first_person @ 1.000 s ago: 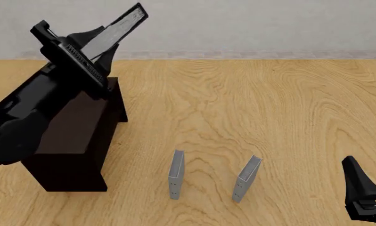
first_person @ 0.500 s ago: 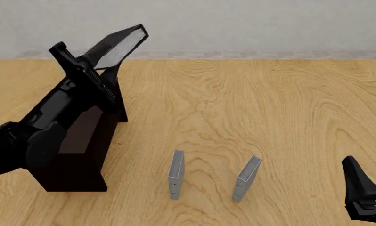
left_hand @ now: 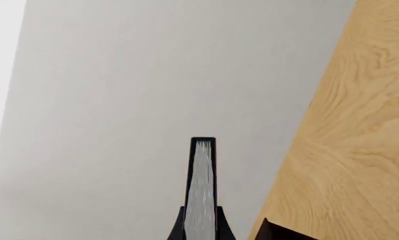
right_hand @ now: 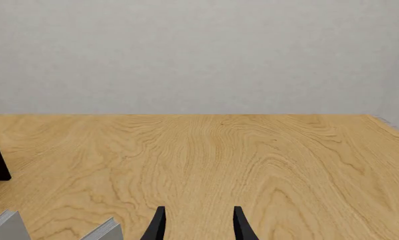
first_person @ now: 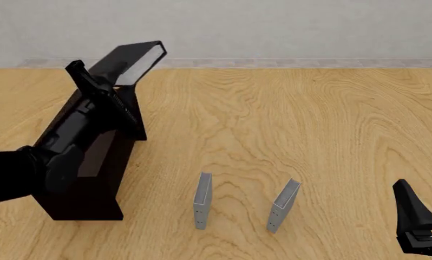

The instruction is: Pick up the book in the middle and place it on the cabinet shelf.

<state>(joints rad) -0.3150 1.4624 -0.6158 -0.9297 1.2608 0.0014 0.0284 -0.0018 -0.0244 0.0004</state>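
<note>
The black book [first_person: 133,60] with white page edges is clamped in my left gripper [first_person: 115,79], tilted in the air over the far end of the dark brown cabinet [first_person: 86,179]. In the left wrist view the book [left_hand: 201,185] stands edge-on between the fingers of the left gripper [left_hand: 200,231], against the grey wall. My right gripper [right_hand: 199,225] is open and empty, low near the table's front right corner, where it also shows in the front view [first_person: 420,225].
Two thin grey books stand upright on the table, one [first_person: 202,200] front of centre and one [first_person: 283,206] to its right, leaning a little. Both show in the right wrist view [right_hand: 6,227] [right_hand: 103,231]. The wall runs along the table's far edge.
My left arm has swung right and lower over the cabinet. The book has tipped flatter and turned, so its cover now faces the front camera. The right arm has not moved.
</note>
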